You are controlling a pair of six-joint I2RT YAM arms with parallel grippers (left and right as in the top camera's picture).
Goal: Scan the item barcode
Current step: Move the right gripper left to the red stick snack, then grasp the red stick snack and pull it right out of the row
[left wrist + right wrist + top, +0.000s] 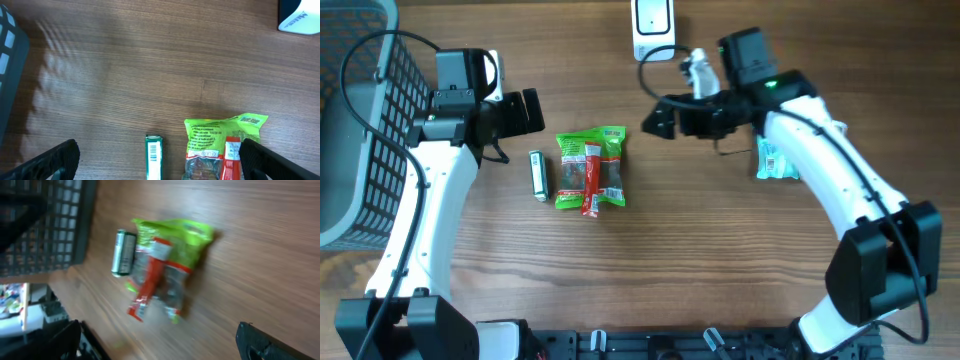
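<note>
- Right hand (656,120): released, jaws spread wide and nothing between them in the wrist view. It hovers above bare wood between the barcode scanner (653,25) and the green snack packet (592,158).
- Left hand (528,112): also released and empty, hanging beside the wire basket (360,130) at the tabletop's (700,260) left edge.
- Step, as I read it: between items, with nothing gripped or at the scanner. A pick comes next.
- Task things: the green packet lies about mid-tabletop, slightly left of centre. A red stick sachet (590,192) lies across it, and a slim green-and-white pack (538,175) lies just beside it on the left.
- A pale blue packet (777,162) sits toward the right edge, partly under the right arm.
- The scanner stands at the middle of the far edge.
- Next move calls for dropping onto one item and pinching an edge, since all of them lie flat. The printed code then has to be turned toward the scanner.
- Materials: the green packet is crinkly glossy film with a clear window and is floppy. The sachet is narrow and thin. The slim pack is a rigid bar with fine stripes on its face. The scanner is white moulded plastic, the basket a dark grid, the tabletop wood grain.
</note>
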